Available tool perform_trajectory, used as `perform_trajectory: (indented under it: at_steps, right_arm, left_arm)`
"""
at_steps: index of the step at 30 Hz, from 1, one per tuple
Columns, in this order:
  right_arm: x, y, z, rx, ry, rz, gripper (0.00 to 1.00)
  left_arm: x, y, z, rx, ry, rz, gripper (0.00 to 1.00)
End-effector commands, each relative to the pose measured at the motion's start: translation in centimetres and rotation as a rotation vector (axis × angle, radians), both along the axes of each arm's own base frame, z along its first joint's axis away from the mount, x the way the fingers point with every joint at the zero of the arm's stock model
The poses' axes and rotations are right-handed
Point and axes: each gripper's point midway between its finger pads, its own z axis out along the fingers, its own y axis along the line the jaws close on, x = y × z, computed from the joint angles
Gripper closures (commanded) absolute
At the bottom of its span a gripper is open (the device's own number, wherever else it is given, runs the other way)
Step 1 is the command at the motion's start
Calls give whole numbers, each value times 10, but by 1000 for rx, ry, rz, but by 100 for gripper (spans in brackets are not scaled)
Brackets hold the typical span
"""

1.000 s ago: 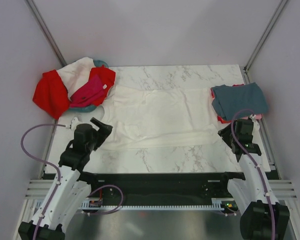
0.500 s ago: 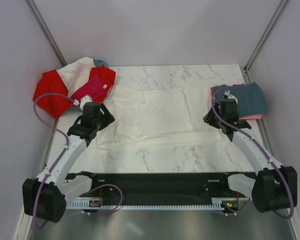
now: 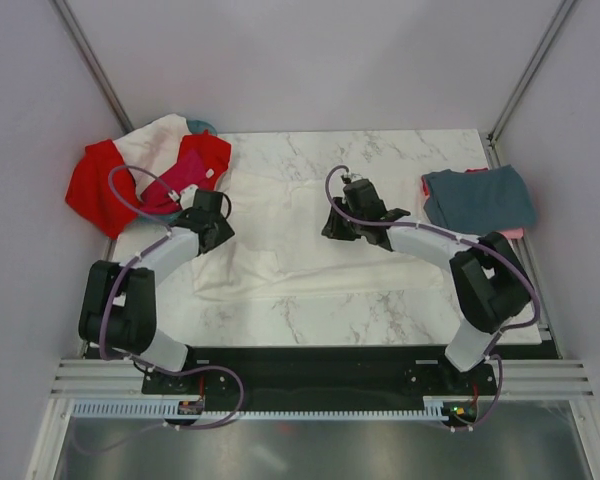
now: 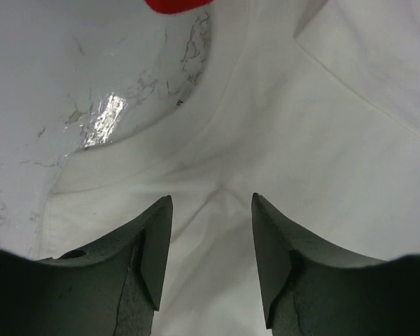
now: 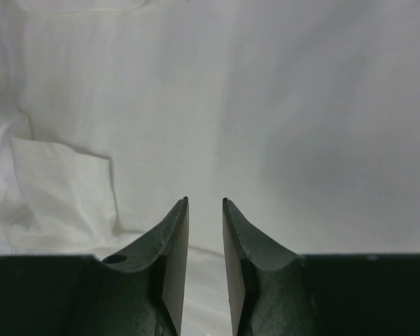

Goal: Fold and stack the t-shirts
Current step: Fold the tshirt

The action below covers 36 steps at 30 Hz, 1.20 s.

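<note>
Left wrist view: the left end effector [image 4: 211,199] is part open, its fingers [image 4: 150,259] about half their full width apart. It sits low over the collar band of the white t-shirt [image 4: 322,175], and a small ridge of cloth rises in the gap between the fingers. Bare marble of the table [image 4: 70,84] shows inside the collar curve. A scrap of the red t-shirt [image 4: 173,5] is cut off at the top edge.

Right wrist view: the right end effector [image 5: 205,201] has its fingers [image 5: 169,252] drawn close, with only a narrow slit between them. White cloth fills the frame and a doubled-over flap lies to the left. Whether the fingers pinch the cloth or merely stand over it cannot be told from this view.

Only the top external view gives the overall layout. The white t-shirt lies spread flat across the middle of the table. The left arm is at its left edge and the right arm is over its middle. Each wrist body covers its own fingertips, so this view does not settle either grip.

At the rear left corner a heap overhangs the table edge, with the red t-shirt outermost. A second white t-shirt [image 3: 158,140] lies over it and the magenta t-shirt [image 3: 180,180] sits in the fold. The edge of a teal t-shirt shows just behind the heap, with most of the t-shirt hidden beneath it.

At the right edge the slate grey-blue t-shirt [image 3: 480,198] lies folded. It rests on the coral pink t-shirt [image 3: 515,232], of which only a thin margin shows.
</note>
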Motion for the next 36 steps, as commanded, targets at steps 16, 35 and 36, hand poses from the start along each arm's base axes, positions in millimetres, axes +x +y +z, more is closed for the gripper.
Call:
perform_trajectory:
  at_steps: [16,35,36]
  right_arm:
    - [29,-19,-60,-235,76,-103,74]
    - [-4,129,4,93,-13,225,67]
    - [-5,133,3,98,-9,233,66]
  left_arm:
    - [25,60,-48,4,191,363,39]
    - [16,31,25,0,4,216,31]
    - [14,30,26,-7,0,219,31]
